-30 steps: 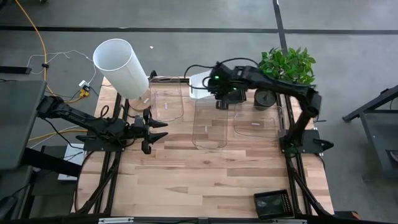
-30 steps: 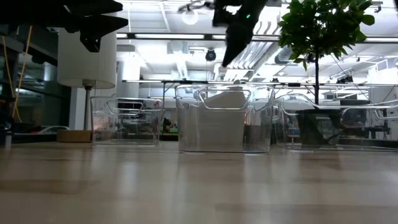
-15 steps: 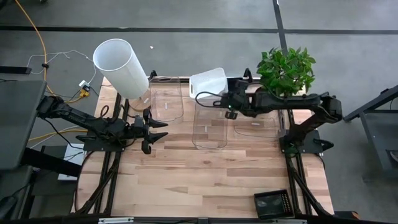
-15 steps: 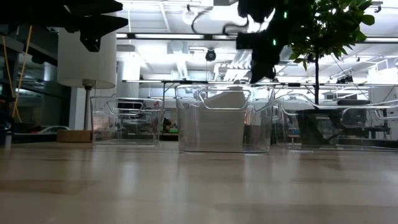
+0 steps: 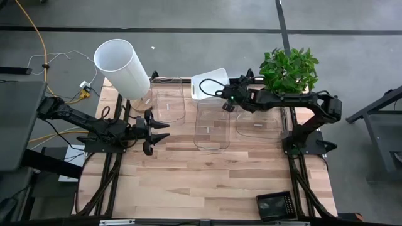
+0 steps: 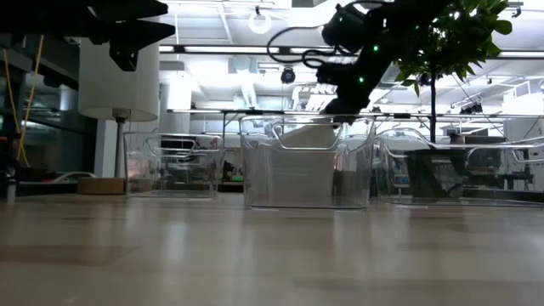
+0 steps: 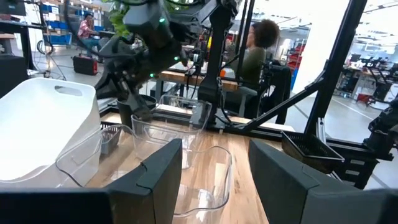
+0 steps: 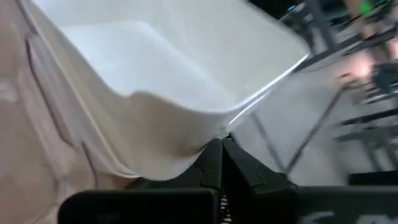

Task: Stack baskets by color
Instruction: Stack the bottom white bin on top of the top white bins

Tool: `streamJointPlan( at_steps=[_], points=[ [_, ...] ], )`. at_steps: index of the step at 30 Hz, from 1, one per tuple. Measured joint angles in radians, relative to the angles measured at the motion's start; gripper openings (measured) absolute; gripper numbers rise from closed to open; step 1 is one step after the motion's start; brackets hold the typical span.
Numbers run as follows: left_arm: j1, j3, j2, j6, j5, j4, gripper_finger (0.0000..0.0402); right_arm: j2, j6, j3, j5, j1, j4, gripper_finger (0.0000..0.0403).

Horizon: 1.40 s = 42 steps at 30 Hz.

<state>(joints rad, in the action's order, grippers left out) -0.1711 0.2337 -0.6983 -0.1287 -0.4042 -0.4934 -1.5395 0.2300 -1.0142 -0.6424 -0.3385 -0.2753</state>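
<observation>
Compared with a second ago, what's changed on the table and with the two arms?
The right arm swung from over the white basket out toward the plant, then reached back, so the right gripper now sits at that basket's rim with its fingers shut. Whether it holds the rim is unclear. The basket itself looks unmoved. The left gripper stayed open beside the clear baskets, which also stayed put.

The front half of the wooden table point(image 5: 207, 179) lies open except for a black basket at its right corner; three clear baskets point(image 5: 211, 125) wall off the far edge.
</observation>
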Motion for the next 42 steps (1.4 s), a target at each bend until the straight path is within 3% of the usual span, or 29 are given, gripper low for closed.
streamJointPlan(
  at_steps=[11,16,22,33,38,42],
  points=[
    [0.000,0.000,0.000,-0.018,0.000,-0.002,0.0172,-0.048,-0.026,0.000,0.226,-0.023,0.041,0.0000],
    [0.000,0.000,0.000,-0.026,0.000,-0.001,0.0172,-0.041,-0.011,0.000,0.218,-0.013,0.060,0.0000],
    [0.000,0.000,0.000,-0.026,0.000,0.000,0.0172,-0.041,-0.032,0.000,0.058,-0.013,-0.014,0.0000],
    [0.000,0.000,0.000,-0.026,0.000,0.004,0.0172,-0.062,-0.029,0.000,0.259,-0.017,0.152,0.0000],
    [0.000,0.000,0.000,-0.026,0.000,0.004,0.0172,-0.089,-0.020,0.000,0.277,-0.018,0.152,0.0000],
    [0.000,0.000,0.000,-0.029,0.007,0.004,0.0172,-0.057,0.002,0.000,0.212,0.004,0.144,0.0000]
  ],
)
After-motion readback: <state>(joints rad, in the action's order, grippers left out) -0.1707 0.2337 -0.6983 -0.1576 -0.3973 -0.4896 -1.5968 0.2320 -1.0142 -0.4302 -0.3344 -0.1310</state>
